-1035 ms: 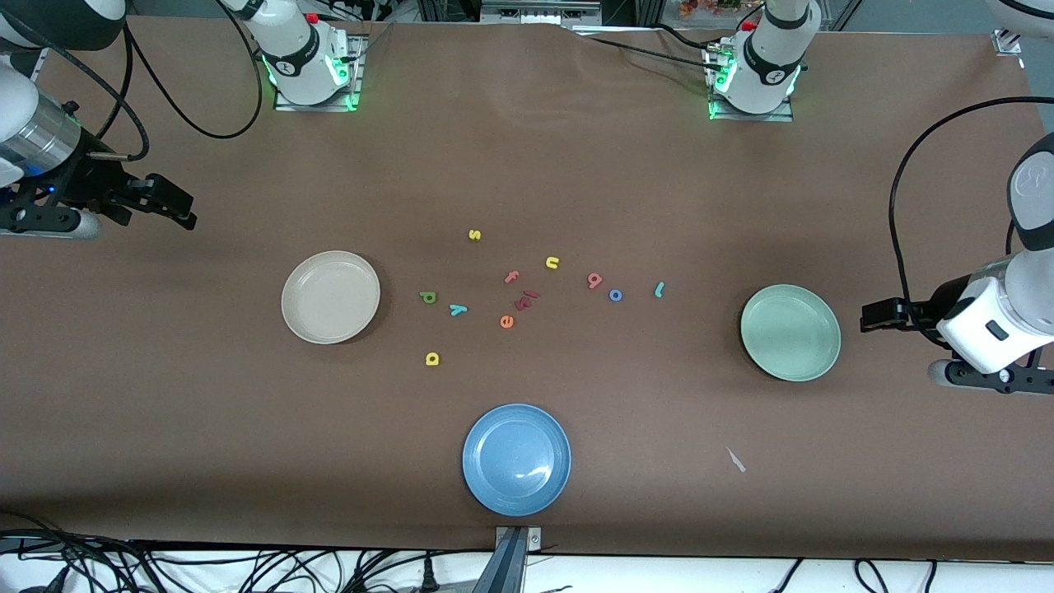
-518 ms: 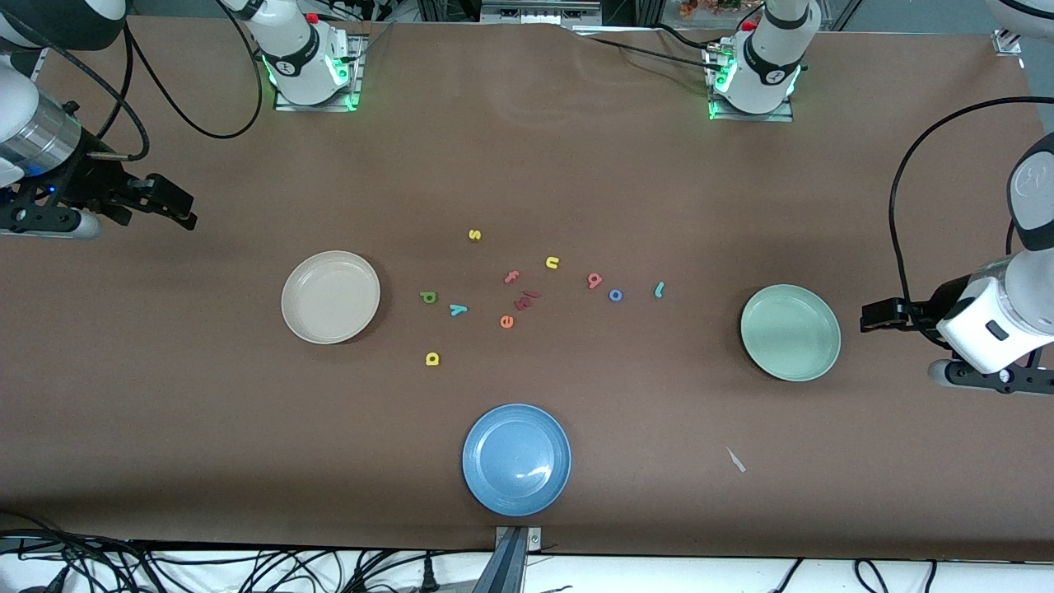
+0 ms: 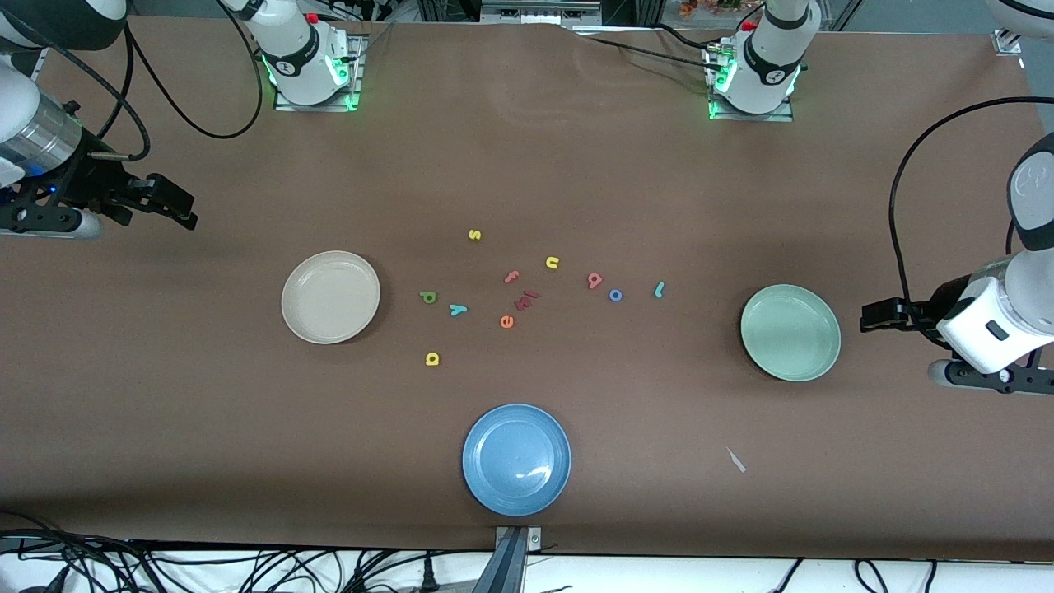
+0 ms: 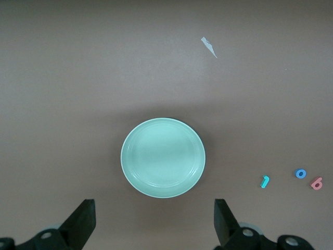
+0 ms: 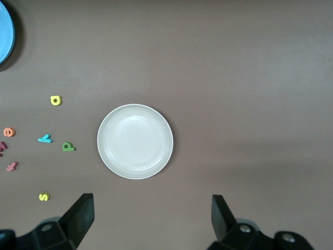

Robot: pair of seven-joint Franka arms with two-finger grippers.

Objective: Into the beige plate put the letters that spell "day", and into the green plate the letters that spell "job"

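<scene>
front view: nothing is sorted yet. the round cream-beige plate (image 3: pixel 330 296) and the round mint-green plate (image 3: pixel 790 332) hold nothing, as does the round blue plate (image 3: pixel 516 459) at six o'clock. all the foam letters lie on the brown tabletop (image 3: pixel 165 395) between them.

left wrist view: the left gripper (image 4: pixel 154 225), jaws open, hangs near the green plate; teal "j" (image 4: pixel 265 181), blue "o" (image 4: pixel 301 173) and pink "b" (image 4: pixel 316 183) lie beside it.

right wrist view: the right gripper (image 5: pixel 152 220), jaws open, waits near the beige plate; green "d" (image 5: pixel 68 147), teal "y" (image 5: pixel 45 138) and yellow "a" (image 5: pixel 55 100) lie close by.
</scene>
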